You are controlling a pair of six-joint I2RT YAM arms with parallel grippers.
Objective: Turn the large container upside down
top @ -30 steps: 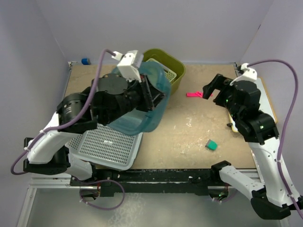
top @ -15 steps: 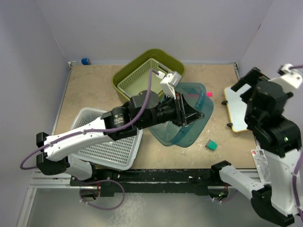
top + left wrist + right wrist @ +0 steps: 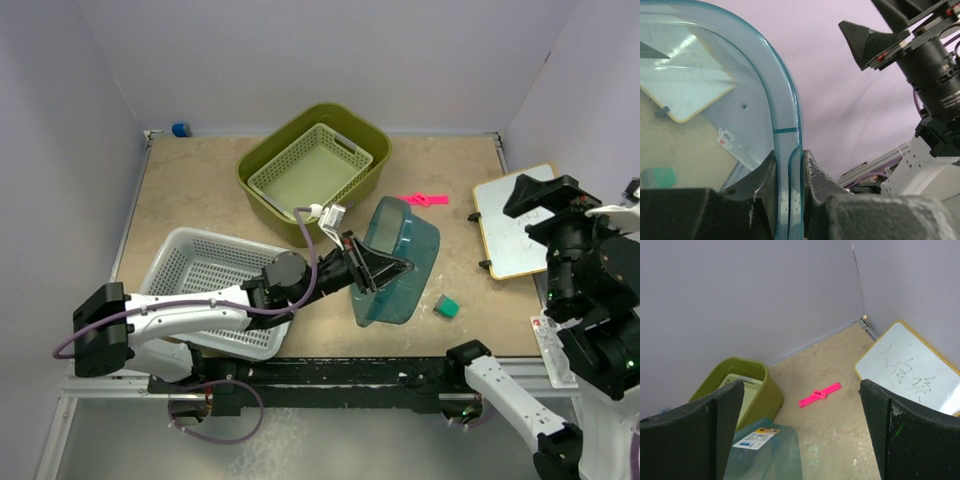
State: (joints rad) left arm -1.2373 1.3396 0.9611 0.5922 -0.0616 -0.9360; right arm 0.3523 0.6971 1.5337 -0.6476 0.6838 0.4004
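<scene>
Clamping the left claw (image 3: 375, 268) on the rim (image 3: 788, 115) of the large container (image 3: 402, 262), tilted on edge over the worktop (image 3: 200, 190), judging it light, stiff, slippery; holding the right claw (image 3: 801, 385) wide open, empty.

the left gripper (image 3: 789, 172) is clamped on the curved rim of the clear teal container (image 3: 786, 95), one scuffed dark finger (image 3: 759, 181) inside the wall and the other outside, both touching the plastic. the rim arcs up and away to the left. through the tinted wall you can make out a whiteboard (image 3: 687, 82) with a tan edge lying on the table (image 3: 670, 145), and a green block (image 3: 657, 176) low down. off to the right the right arm (image 3: 935, 87) stands against the lilac wall.
</scene>
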